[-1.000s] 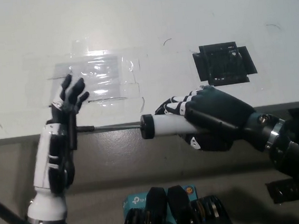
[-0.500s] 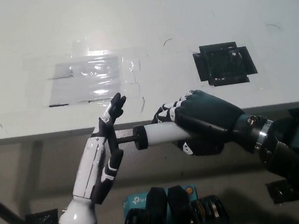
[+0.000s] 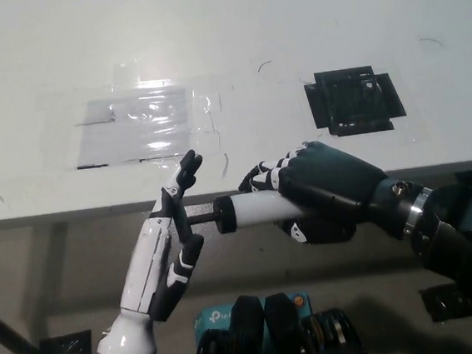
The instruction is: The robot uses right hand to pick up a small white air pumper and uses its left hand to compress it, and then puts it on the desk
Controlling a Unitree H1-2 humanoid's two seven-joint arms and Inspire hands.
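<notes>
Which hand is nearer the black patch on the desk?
Right. The right hand sits just below the black patch; the left hand is farther to its lower left.

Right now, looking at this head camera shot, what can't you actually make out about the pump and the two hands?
- Head view: the rear of the air pumper is hidden inside the right hand that grips it.
- The rod's end, and any handle on it, sits behind the left hand, so contact there is unclear.
- The left arm's lower part is cut off by the bottom edge.
- The black patch on the desk is too blurred for detail.
</notes>
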